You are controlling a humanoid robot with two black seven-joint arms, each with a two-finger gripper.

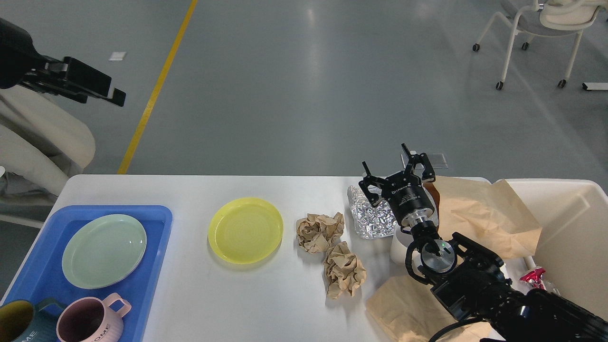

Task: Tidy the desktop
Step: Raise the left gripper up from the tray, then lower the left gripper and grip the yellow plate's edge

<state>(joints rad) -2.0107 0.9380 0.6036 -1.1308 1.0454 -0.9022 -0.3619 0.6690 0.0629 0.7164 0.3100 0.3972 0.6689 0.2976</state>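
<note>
The white desktop (pixel 190 304) holds a yellow plate (pixel 245 230), two crumpled brown paper balls (pixel 319 231) (pixel 344 269), a crumpled foil piece (pixel 373 221), a white cup (pixel 398 246) and brown paper sheets (pixel 479 213) (pixel 403 308). My right gripper (pixel 387 164) is open and empty, raised over the foil's far edge. My left gripper (pixel 97 90) hangs high at the upper left, far from the table; its fingers are too dark to tell apart.
A blue tray (pixel 159 237) at the left holds a green plate (pixel 103 250), a pink mug (pixel 88 320) and a dark teal mug (pixel 16 323). A cream bin (pixel 570 223) at the right holds a red wrapper (pixel 532 275). A chair (pixel 536 28) stands far back.
</note>
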